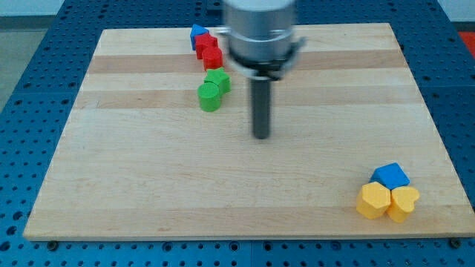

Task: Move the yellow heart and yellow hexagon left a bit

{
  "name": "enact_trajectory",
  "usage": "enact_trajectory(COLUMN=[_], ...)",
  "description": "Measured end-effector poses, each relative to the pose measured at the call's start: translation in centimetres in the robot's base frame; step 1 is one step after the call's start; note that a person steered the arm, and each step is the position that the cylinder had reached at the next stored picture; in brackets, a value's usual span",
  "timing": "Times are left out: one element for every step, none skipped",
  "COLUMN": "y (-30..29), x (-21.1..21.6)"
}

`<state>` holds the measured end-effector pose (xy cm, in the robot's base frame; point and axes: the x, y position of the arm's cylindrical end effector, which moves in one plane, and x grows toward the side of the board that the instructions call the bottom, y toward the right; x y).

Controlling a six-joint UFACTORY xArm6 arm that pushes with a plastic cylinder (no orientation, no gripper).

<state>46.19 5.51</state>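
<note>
The yellow hexagon (372, 200) and the yellow heart (403, 202) sit side by side, touching, near the board's bottom right corner. A blue block (390, 176) rests against their upper sides. My tip (261, 136) is near the middle of the board, far to the upper left of the yellow blocks and to the lower right of the green blocks. It touches no block.
Two green blocks (214, 90) lie together left of the rod. Two red blocks (208, 50) and a small blue block (197, 33) cluster near the top edge. The wooden board (148, 185) lies on a blue perforated table.
</note>
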Motion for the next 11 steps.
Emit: enact_trajectory(y=[10.1, 18.0, 24.4, 24.8, 23.2, 21.6, 18.7, 18.6, 18.6, 18.6, 18.6], x=[-0.3, 2.0, 5.5, 9.9, 13.3, 12.9, 12.6, 12.6, 12.6, 13.1, 13.1])
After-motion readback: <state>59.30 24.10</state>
